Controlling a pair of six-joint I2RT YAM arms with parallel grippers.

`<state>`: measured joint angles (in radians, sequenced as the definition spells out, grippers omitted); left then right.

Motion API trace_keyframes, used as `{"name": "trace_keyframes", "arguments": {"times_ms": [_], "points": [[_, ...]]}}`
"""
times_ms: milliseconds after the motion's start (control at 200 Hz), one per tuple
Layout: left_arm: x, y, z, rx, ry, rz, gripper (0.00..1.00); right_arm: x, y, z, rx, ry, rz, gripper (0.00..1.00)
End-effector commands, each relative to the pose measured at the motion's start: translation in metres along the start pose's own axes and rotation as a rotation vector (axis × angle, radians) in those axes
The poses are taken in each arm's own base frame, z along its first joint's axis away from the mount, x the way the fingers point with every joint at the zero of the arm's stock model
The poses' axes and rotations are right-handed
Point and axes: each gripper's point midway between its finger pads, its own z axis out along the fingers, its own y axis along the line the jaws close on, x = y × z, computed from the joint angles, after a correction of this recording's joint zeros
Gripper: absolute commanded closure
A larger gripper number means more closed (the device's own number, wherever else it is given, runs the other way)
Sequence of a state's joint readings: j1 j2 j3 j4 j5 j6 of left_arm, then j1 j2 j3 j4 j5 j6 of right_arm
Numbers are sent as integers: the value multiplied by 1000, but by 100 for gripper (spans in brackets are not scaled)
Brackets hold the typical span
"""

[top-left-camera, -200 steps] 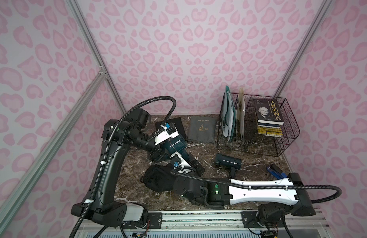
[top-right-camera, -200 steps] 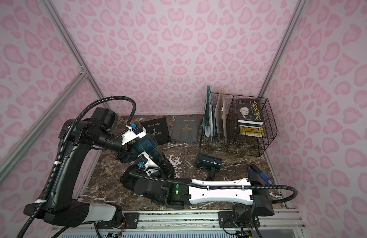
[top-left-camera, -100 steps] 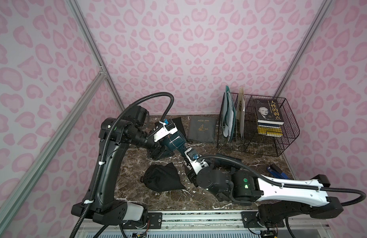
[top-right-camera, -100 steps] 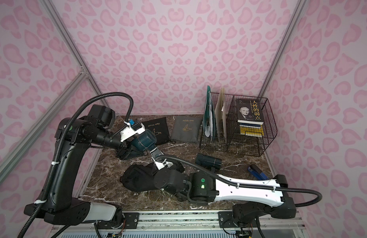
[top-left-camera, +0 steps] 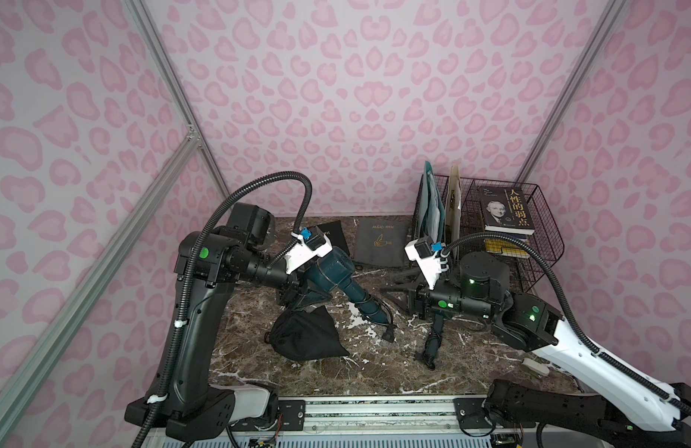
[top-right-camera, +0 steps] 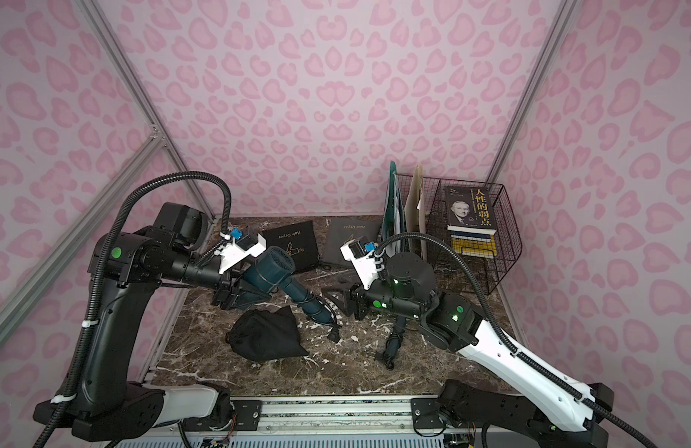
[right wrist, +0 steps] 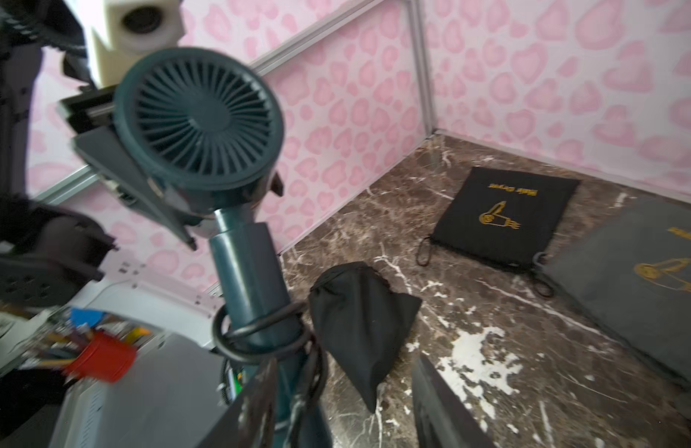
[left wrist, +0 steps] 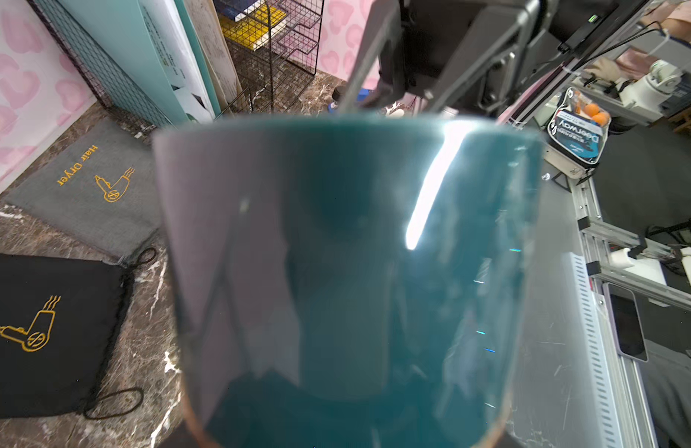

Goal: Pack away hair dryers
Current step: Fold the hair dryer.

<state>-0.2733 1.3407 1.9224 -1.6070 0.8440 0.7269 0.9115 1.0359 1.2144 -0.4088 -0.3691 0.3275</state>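
A dark teal hair dryer [top-left-camera: 332,267] hangs tilted above the marble table, its round grille [right wrist: 198,116] facing the right wrist camera. My left gripper [top-left-camera: 309,296] is shut on its barrel, which fills the left wrist view [left wrist: 348,271]. Its handle [right wrist: 254,279], wrapped in black cord, slopes down toward my right gripper [right wrist: 346,362]. That gripper is open, and the handle's end lies just inside one finger [right wrist: 254,403], not clamped. A second dark hair dryer [top-left-camera: 433,341] stands under the right arm, only its handle and cord showing.
A crumpled black pouch [top-left-camera: 305,337] lies on the table [top-left-camera: 375,372] below the held dryer. A flat black pouch [top-right-camera: 293,248] and a grey pouch [top-right-camera: 348,240] lie at the back. A wire rack [top-left-camera: 545,236] with books and folders stands back right.
The right arm has swung from low over the crumpled black pouch back to the right, now covering the second dryer. The left gripper still holds the teal dryer, slightly higher.
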Motion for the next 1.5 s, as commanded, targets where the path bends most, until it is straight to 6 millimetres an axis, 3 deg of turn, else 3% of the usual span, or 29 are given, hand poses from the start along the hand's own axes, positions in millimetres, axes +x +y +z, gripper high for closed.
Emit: {"name": "trace_keyframes", "arguments": {"times_ms": [0, 330, 465, 870, 1300, 1495], "points": [[9, -33, -3, 144, 11, -115, 98, 7, 22, 3, -148, 40, -29, 44], [6, -32, 0, 154, -9, -140, 98, 6, 37, -6, -261, 12, -27, 46], [3, -33, -1, 165, -21, -140, 98, 16, 31, 4, -256, 54, -9, 46], [-2, -23, -2, 102, -35, -129, 98, 31, 45, 24, -329, 131, 7, 54], [-9, -14, -1, 54, -81, -114, 98, 45, 63, 38, -375, 179, 15, 78], [-11, -7, 0, 22, -111, -136, 98, 36, 78, 33, -434, 133, 18, 100]]}}
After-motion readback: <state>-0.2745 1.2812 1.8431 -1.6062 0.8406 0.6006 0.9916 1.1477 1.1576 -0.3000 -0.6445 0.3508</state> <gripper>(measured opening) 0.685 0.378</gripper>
